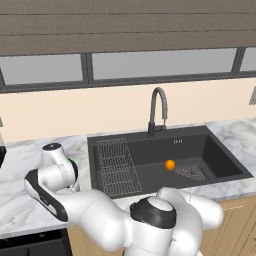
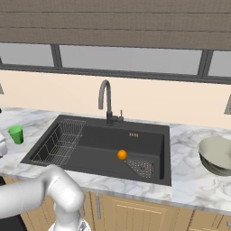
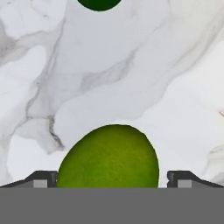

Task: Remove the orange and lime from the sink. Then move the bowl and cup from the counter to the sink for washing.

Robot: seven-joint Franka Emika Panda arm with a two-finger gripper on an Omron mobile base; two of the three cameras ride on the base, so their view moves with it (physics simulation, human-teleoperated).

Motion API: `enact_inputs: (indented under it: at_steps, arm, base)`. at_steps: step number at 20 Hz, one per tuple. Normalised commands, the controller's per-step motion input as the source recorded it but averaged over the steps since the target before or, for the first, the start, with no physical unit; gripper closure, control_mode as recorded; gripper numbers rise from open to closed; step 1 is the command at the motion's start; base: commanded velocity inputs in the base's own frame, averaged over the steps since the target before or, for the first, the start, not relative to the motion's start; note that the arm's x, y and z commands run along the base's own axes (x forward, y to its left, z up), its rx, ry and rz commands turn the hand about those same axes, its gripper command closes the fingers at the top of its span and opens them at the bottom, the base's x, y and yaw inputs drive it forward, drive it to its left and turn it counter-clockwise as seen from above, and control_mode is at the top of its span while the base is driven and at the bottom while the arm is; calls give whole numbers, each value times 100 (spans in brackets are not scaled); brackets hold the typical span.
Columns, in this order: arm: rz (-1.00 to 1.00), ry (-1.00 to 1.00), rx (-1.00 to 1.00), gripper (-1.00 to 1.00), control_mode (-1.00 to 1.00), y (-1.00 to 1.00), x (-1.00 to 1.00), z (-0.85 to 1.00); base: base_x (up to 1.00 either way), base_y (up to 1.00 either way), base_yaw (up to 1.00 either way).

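Gripper (image 3: 112,178) fingers spread wide, gripping nothing, straddle the lime (image 3: 109,156) resting on the counter (image 3: 166,87) at the hand view's 6 o'clock; freed, it could roll. The orange (image 1: 170,164) waits in the sink (image 1: 225,160).

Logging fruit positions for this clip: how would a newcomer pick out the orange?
Find the dark sink set in the marble counter below the window. The orange lies on its floor beside the drain, right of the wire rack. It is the basin's one bright, round thing.
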Motion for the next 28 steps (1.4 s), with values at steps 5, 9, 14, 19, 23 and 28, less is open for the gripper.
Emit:
enact_inputs:
  at_steps: [5, 9, 14, 19, 23, 28]
  arm:
    - [-4, 0, 0, -100, -100, -4, -6, 16]
    - [-4, -2, 0, -100, -100, -4, -6, 20]
    - [-4, -1, 0, -100, -100, -11, -7, 21]
    - [-3, -3, 0, -100, -100, -17, -6, 24]
    - [-1, 0, 0, -100, -100, -26, -9, 22]
    - [0, -1, 0, -100, -100, -31, -13, 20]
  base:
    - [0, 0, 0]
    - [0, 0, 0]
    - [0, 0, 0]
    - [0, 0, 0]
    - [0, 0, 0]
    - [0, 0, 0]
